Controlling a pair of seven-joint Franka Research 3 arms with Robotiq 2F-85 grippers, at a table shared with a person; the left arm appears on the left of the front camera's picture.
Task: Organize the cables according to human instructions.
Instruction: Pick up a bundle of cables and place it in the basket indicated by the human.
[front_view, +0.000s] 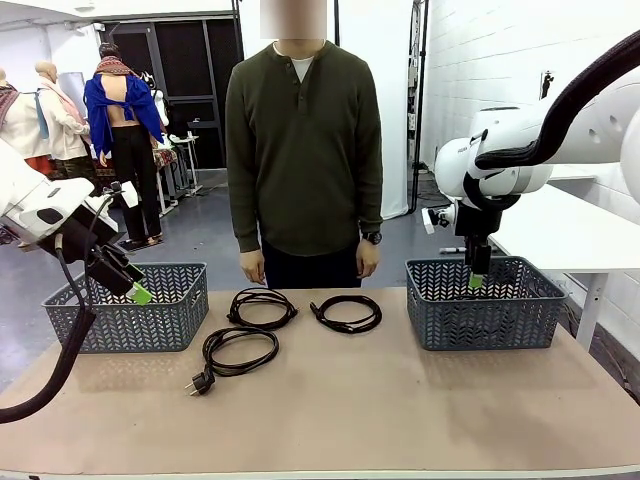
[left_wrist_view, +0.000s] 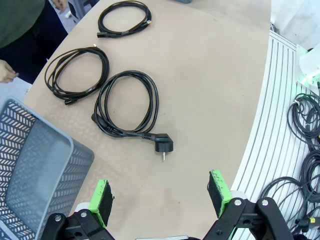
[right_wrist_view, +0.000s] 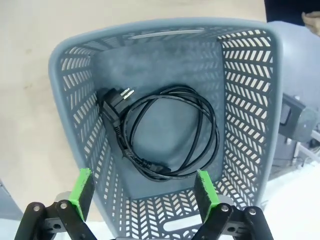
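Three coiled black cables lie on the tan table in front of the human (front_view: 300, 150): one at the far left (front_view: 262, 307), one at the far middle (front_view: 347, 313), and a nearer one (front_view: 238, 350) with its plug pointing toward me. The left wrist view shows the same three cables (left_wrist_view: 124, 17) (left_wrist_view: 76, 72) (left_wrist_view: 127, 107). Another cable (right_wrist_view: 165, 132) lies coiled inside the right grey basket (right_wrist_view: 245, 100). My right gripper (front_view: 478, 278) (right_wrist_view: 142, 190) hangs open just above that basket. My left gripper (front_view: 135, 285) (left_wrist_view: 162, 197) is open and empty above the table on the near side of the left basket (front_view: 150, 320).
The right basket (front_view: 470, 320) stands at the table's far right and the left basket (left_wrist_view: 35, 165) at its far left. The person's hands hang at the far edge. Loose cables (left_wrist_view: 305, 120) lie on the floor beyond the table's edge, and a white table (front_view: 570, 235) stands at the right.
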